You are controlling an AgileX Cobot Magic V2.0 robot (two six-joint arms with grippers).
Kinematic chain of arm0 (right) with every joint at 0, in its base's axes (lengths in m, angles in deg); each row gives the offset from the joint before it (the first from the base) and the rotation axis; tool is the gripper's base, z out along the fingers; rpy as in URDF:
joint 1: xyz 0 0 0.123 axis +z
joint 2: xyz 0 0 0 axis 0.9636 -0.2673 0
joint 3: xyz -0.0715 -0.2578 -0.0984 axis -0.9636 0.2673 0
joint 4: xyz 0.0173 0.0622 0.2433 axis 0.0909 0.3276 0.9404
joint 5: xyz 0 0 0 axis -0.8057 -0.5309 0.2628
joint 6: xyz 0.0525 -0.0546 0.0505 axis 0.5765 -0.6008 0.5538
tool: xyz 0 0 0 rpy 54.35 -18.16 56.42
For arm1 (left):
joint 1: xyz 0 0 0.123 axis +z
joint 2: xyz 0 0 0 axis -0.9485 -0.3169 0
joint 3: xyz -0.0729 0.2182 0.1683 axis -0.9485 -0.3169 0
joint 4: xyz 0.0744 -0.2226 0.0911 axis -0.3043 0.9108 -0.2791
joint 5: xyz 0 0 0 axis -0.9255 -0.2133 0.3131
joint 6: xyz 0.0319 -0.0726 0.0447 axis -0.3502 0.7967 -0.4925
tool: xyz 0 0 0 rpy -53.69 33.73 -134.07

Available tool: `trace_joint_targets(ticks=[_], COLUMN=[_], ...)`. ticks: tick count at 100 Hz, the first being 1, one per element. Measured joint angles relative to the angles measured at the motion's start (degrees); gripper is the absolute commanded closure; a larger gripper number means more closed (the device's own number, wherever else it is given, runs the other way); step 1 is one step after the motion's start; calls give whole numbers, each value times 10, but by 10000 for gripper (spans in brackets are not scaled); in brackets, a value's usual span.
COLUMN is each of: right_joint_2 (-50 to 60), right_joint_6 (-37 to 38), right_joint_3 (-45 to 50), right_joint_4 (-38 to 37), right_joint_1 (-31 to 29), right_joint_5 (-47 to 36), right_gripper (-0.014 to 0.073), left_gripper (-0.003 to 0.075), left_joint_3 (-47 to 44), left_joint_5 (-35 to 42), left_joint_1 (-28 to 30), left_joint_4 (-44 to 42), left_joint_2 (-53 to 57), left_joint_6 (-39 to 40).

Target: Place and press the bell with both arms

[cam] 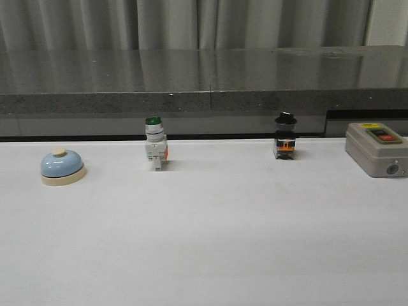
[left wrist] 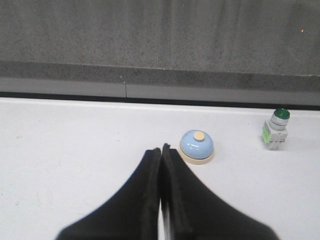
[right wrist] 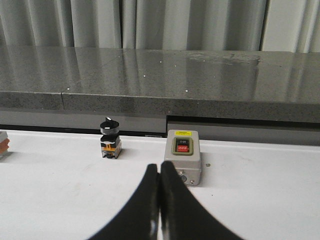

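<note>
Plainly both grippers, left (left wrist: pixel 161 150) and right (right wrist: pixel 159 167), are pressed together empty, the bell (cam: pixel 62 166) untouched near the white table's (cam: pixel 210 236) left edge.

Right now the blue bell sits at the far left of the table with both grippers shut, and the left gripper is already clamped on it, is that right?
Not quite. The left gripper is shut on nothing; the bell stands clear of its fingertips, as the left wrist view shows. The bell is far left, and the right gripper is shut too.
</note>
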Motion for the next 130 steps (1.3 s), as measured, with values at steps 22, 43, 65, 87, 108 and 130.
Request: trace_joint_targets(ticks=[22,43,65,87,108,130], right_joint_2=[0,0,0,0,0,0], right_joint_6=[0,0,0,0,0,0], right_joint_3=[0,0,0,0,0,0], right_joint_4=[0,0,0,0,0,0], right_joint_1=[0,0,0,0,0,0], right_joint_5=[0,0,0,0,-1,-1], right_gripper=[658,658,658,658,658,658], left_gripper=[741,741,741,555,82,31], left_joint_3=[101,129,130,130,130,131], left_joint_5=[-75,-119,-138,-140,-148,-150], left_joint_1=[0,0,0,0,0,0], left_joint_4=[0,0,0,0,1,10], left_joint_2=[-107,-161,-176,-176,-176,-176], left_joint_6=[0,0,0,0,0,0])
